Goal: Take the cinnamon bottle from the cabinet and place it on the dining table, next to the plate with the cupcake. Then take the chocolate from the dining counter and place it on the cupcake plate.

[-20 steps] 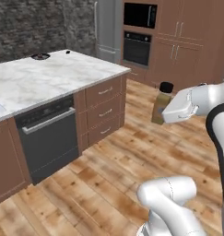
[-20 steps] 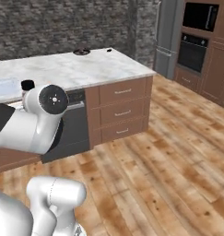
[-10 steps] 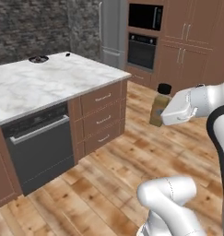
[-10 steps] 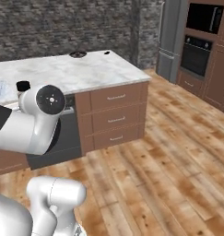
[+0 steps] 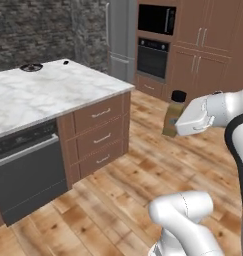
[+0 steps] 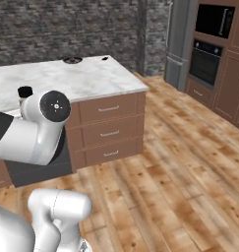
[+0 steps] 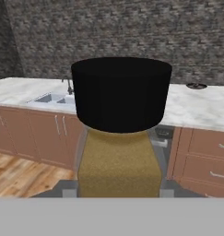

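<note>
- The dining counter (image 5: 53, 95), a broad white marble slab on a brown base with drawers, lies well ahead of the gripper (image 5: 179, 124) and to its left in the left base view; in the hand view it stretches across behind the held bottle, with a sink (image 7: 51, 97) set into it on the left.
- The wood floor (image 5: 123, 200) spreads below the gripper, which hangs in mid-air above it, well apart from the counter.
- A wall of tall brown cupboards with a built-in oven (image 5: 153, 57) and microwave (image 5: 156, 19) stands beyond the gripper in the left base view.
- The plate with the cupcake (image 5: 31, 67), small and dark, sits near the far end of the counter, far from the gripper; the cake itself is too small to make out.
- The cinnamon bottle (image 5: 174, 114) is clamped upright in the gripper, tan body between the jaws, black cap on top; in the hand view it stands close in front of the camera.
</note>
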Controlling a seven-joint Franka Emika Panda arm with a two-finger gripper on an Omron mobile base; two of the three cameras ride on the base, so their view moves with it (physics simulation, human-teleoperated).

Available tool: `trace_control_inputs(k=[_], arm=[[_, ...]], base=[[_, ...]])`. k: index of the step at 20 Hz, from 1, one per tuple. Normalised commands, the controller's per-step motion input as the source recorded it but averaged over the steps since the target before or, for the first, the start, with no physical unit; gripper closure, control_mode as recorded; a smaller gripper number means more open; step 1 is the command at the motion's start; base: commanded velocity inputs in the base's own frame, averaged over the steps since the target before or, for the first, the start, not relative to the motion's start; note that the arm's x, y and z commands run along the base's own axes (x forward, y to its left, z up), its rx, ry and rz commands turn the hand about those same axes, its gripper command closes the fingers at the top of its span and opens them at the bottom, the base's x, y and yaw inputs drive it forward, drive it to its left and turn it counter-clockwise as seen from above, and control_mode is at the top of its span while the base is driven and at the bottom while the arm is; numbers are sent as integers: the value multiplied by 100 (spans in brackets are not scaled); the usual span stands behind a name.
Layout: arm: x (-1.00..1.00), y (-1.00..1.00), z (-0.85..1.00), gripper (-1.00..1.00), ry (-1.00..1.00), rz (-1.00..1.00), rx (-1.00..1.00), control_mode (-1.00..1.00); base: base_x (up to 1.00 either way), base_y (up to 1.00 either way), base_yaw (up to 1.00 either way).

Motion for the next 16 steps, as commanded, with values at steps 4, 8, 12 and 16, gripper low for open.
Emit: trace_control_inputs(k=[4,8,12,16], arm=[[0,0,0,100,0,0,0,100],[0,0,0,100,0,0,0,100],[0,0,0,100,0,0,0,100],[0,0,0,100,0,0,0,100]], base=[[62,-40,9],[64,-40,6],[67,-39,5],[67,-41,2]])
